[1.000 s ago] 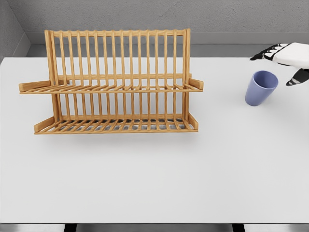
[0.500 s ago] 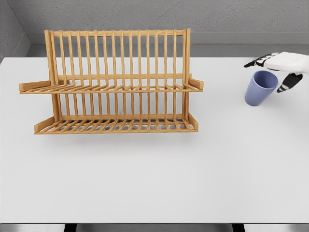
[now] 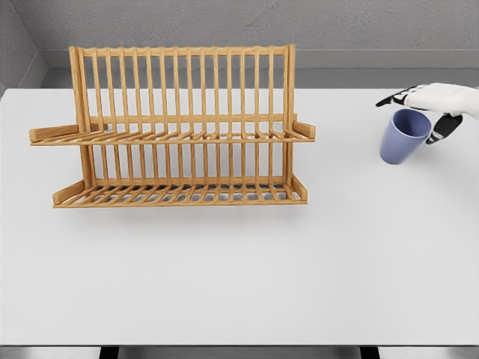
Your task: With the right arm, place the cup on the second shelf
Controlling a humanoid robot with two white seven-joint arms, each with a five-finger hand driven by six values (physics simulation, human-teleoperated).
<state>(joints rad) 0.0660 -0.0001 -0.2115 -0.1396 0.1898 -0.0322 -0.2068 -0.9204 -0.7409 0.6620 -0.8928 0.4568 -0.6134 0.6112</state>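
- A white table (image 3: 239,277) is seen filling most of the head view; its surface is plain and smooth, and soft shadows are cast on it under the objects.
- Behind the far edge of the table a grey wall (image 3: 224,22) is shown, with a paler band at its base; at the far left a second grey wall is met in a corner.
- At the near edge, dark parts of the table frame are glimpsed below the top, but they are cut off by the picture border.
- A wooden dish rack (image 3: 176,127) with two shelves is placed on the left half of the table, upright; both shelves are made of thin slats.
- A blue cup (image 3: 404,136) is placed on the table at the far right, well apart from the rack, its mouth tilted a little toward the right.
- The right hand (image 3: 434,105) is seen just over and behind the rim of the cup, with the fingers spread; the cup is not enclosed by them.
- Whether the rim is touched by a finger cannot be told.
- The right arm is cut off by the right border.
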